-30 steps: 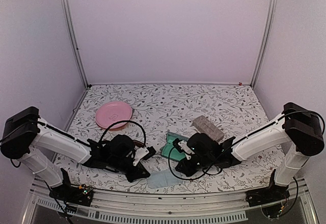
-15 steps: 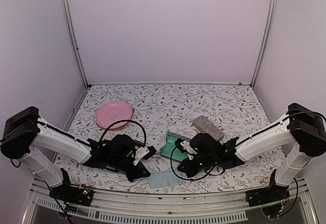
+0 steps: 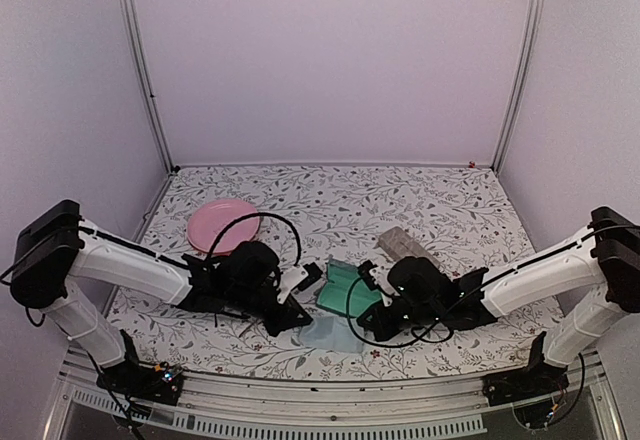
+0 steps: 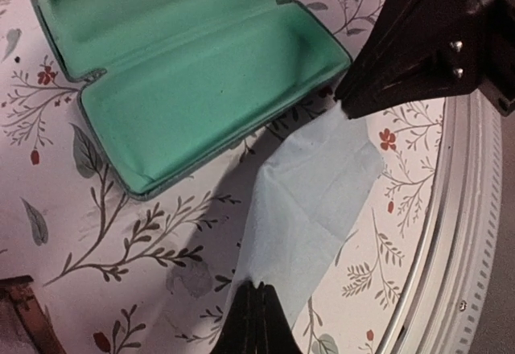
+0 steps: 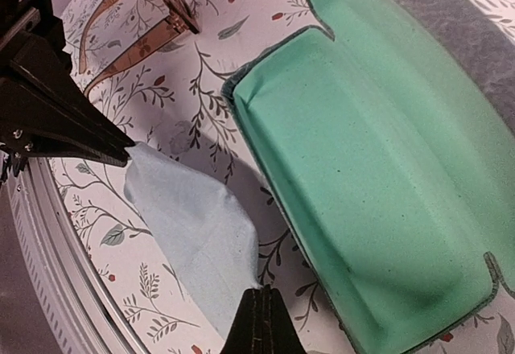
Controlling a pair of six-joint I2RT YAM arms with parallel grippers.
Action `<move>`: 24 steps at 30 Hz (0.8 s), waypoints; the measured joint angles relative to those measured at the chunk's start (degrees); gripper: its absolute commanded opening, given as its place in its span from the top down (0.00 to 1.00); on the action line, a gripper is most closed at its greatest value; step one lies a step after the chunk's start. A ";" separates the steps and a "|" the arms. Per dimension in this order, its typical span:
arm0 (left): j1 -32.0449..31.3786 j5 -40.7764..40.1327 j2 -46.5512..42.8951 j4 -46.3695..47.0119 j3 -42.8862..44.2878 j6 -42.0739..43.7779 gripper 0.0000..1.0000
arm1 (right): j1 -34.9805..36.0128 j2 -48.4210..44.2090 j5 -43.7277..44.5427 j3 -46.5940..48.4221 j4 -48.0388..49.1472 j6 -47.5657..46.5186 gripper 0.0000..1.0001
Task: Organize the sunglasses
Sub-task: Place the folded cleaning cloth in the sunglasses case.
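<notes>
A pale blue cloth (image 3: 330, 333) hangs slack between my two grippers just in front of an open case with a green lining (image 3: 340, 288). My left gripper (image 3: 299, 322) is shut on one corner of the cloth (image 4: 314, 197), as the left wrist view (image 4: 256, 288) shows. My right gripper (image 3: 366, 320) is shut on the opposite corner of the cloth (image 5: 193, 229), seen in the right wrist view (image 5: 261, 290). The open case (image 5: 370, 177) is empty. The pinkish-brown-framed sunglasses with reddish-brown lenses (image 5: 145, 16) lie on the table left of the case.
A closed grey-brown case (image 3: 408, 246) lies behind the right arm. A pink plate (image 3: 222, 225) sits at the back left. The table's metal front rail (image 4: 463, 233) runs close to the cloth. The open case (image 4: 185, 72) lies between both arms.
Both grippers have moved right and a little away from the front edge. The cloth, lying loose on the table before, is now held at two corners and hangs slack between the grippers.
</notes>
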 measured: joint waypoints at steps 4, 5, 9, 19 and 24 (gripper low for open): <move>0.81 0.07 2.54 -0.92 3.28 1.40 1.00 | -0.35 -2.86 2.27 -1.46 -0.26 1.14 1.00; 0.98 0.07 3.23 -1.11 4.07 1.75 1.00 | -0.50 -3.67 2.99 -1.95 -0.35 1.60 1.00; 1.70 -0.02 5.90 -2.23 7.30 3.08 1.00 | -0.87 -5.81 5.46 -3.10 -0.90 2.82 1.00; 3.58 -0.83 9.94 -3.91 13.99 6.21 1.00 | -1.40 -7.23 11.96 -3.45 -2.89 4.55 1.00; 3.74 -1.64 12.07 -3.89 15.96 7.08 1.00 | -1.53 -7.23 14.99 -3.45 -3.52 4.66 1.00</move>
